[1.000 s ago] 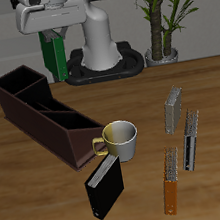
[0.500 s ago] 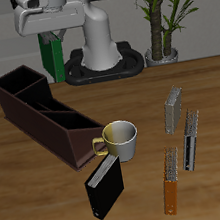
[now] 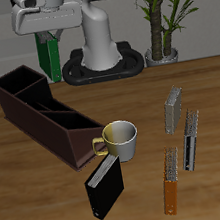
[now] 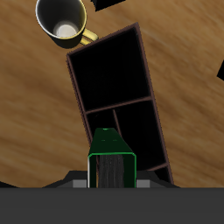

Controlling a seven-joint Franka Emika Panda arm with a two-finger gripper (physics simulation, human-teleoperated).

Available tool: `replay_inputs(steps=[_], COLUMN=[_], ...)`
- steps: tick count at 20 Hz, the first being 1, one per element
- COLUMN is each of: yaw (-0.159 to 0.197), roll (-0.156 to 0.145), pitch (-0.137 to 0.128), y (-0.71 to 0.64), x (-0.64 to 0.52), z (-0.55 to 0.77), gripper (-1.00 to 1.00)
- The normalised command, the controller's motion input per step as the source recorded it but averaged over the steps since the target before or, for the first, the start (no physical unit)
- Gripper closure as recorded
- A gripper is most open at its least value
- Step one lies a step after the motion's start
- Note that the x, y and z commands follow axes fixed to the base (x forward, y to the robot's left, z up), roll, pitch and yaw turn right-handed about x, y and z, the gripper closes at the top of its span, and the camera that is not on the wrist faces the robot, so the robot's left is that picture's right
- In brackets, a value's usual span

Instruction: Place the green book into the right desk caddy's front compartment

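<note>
Holding the green book upright above the table's back edge, your claw is clamped on its upper end, over the right desk caddy. Being thin, stiff and probably light, it may pivot between the fingers, so grip it well down the covers. From the wrist, the claw's fingertips just show, and the caddy's compartment floors are lost in shadow.

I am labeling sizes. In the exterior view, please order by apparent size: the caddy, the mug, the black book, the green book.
1. Caddy, clearly largest.
2. Black book.
3. Mug and green book look too alike to rank; the book is held farther from the camera.
</note>
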Motion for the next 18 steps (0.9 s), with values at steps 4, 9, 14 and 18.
replay_inputs(steps=[4,9,14,18], yaw=[-0.014,-0.010,-0.033,-0.014], roll=[-0.010,0.000,-0.014,0.004], pitch=[0.014,0.008,0.008,0.021], y=[-0.04,-0.03,-0.10,0.01], x=[0.06,0.07,0.04,0.08], z=[-0.08,-0.10,-0.08,-0.13], gripper=[1.00,1.00,1.00,1.00])
